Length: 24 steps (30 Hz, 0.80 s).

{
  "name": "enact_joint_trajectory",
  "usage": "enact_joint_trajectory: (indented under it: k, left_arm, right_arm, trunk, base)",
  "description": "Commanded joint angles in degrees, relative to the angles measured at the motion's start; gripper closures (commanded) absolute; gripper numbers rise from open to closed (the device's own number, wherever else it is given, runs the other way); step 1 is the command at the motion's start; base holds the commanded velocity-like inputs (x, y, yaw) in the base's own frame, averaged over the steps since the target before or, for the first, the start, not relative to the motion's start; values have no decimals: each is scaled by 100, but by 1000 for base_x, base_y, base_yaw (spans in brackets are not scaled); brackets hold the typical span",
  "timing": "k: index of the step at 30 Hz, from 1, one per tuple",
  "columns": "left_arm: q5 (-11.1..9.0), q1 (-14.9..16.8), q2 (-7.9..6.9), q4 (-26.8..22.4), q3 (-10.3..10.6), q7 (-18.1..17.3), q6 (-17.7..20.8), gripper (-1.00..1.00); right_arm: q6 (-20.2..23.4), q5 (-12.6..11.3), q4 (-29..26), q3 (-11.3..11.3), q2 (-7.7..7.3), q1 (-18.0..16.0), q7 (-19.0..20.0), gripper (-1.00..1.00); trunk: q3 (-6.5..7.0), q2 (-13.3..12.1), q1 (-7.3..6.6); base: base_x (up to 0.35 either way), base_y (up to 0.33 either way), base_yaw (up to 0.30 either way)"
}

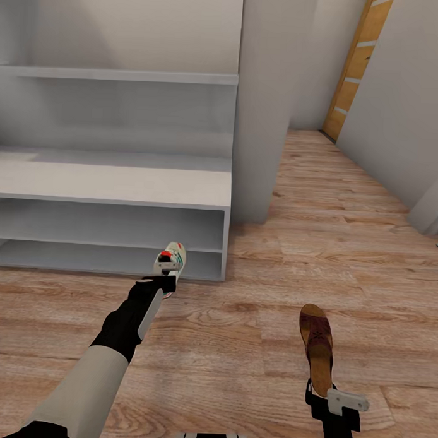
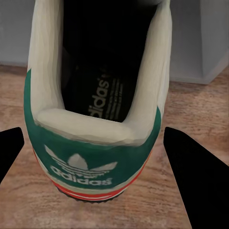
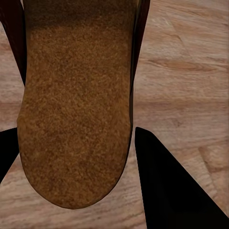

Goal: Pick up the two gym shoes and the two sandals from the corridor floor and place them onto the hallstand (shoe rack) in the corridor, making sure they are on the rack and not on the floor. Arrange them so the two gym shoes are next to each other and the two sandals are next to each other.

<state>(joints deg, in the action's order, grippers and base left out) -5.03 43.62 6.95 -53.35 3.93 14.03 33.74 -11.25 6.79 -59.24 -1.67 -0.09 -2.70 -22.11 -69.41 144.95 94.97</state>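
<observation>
Sandal point(image 3: 76, 105) toe cut off

Wide open plank floor point(image 1: 252, 346) lay between the two arms, nothing on it to snag a gripper. Ahead on the left, the hallstand point(image 1: 119, 184) offered its flat top bare from end to end, with the upper floating shelf point(image 1: 123, 75) well above it, so there was headroom. Both lower shelf levels stood open at the front, though low and shallow. The gym shoe point(image 1: 170, 260) hung right before the bottom shelf's right corner, close to the end panel. A grey wall column point(image 1: 264, 107) stood hard against the rack's right end. Beyond it, the corridor ran clear toward the wooden door point(image 1: 357, 66).
</observation>
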Motion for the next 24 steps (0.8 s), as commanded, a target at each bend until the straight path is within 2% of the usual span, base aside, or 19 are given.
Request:
enact_joint_trajectory:
  k: [1, 8, 16, 24]
  left_arm:
    - [2, 0, 0, 0, 1, 3, -5, 100]
    - [2, -2, 0, 6, -10, -1, -12, 100]
    - [2, -2, 0, 8, -4, -12, -15, 100]
    - [2, -2, 0, 9, 1, -14, -22, 100]
  right_arm:
    - [-9, -19, 0, 0, 0, 0, 5, 100]
    - [-9, -19, 1, 0, 0, 2, 5, 100]
    - [-9, -19, 6, 0, 0, 3, 5, 100]
    - [-9, -19, 9, 0, 0, 0, 5, 100]
  trunk:
    - [0, 0, 0]
    - [0, 0, 0]
    - [0, 0, 0]
    - [0, 0, 0]
  base:
    - [0, 0, 0]
    - [9, 0, 0]
    - [160, 0, 0]
    - [51, 0, 0]
